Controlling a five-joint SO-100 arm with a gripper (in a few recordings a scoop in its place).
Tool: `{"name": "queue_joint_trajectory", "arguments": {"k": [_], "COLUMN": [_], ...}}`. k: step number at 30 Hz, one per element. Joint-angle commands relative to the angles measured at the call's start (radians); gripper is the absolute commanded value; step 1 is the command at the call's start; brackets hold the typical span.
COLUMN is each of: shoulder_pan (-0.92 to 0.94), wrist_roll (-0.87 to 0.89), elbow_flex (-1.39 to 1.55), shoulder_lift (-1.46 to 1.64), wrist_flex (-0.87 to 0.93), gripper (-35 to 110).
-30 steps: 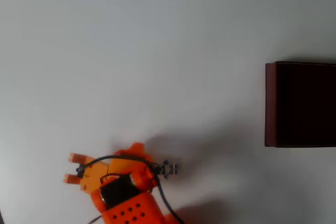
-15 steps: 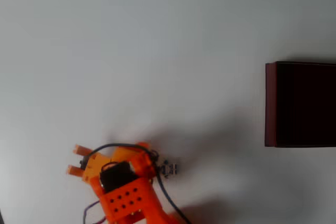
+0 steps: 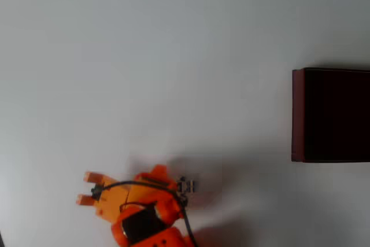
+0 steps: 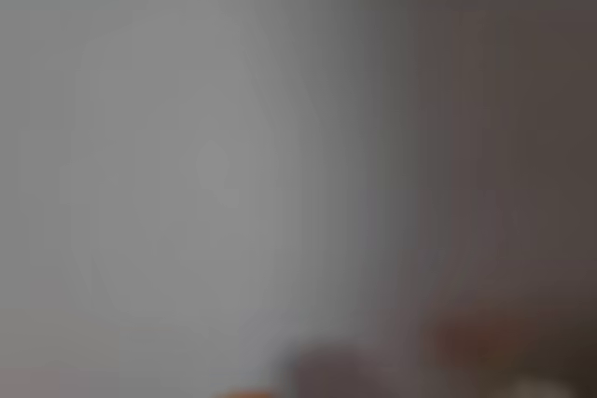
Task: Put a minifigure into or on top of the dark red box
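Gripper (image 3: 85, 188) in the overhead view points left with fingers parted and empty, minifigure (image 3: 186, 186) behind it, dark red box (image 3: 330, 114) well beyond.

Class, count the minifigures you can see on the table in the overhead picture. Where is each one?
1. The minifigure lies on the white table, beside the orange arm's right side, far left of the dark red box. The arm may hide others.
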Motion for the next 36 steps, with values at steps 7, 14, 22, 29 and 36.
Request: {"name": "queue_joint_trajectory", "arguments": {"k": [7,14,22,29,36], "shoulder_pan": [-0.020,0.017,0.077,0.114,0.132], "wrist_roll": [-0.038,-0.095,-0.126,-0.133,-0.130], "elbow_flex": [0.064,-0.005,-0.061,-0.063,-0.060], "shoulder_lift": [0.129,-0.055,-0.192,-0.195,-0.198], "wrist_flex": [-0.002,-0.044,-0.058,-0.061,-0.061], "gripper": [31,31,27,24,18]}}
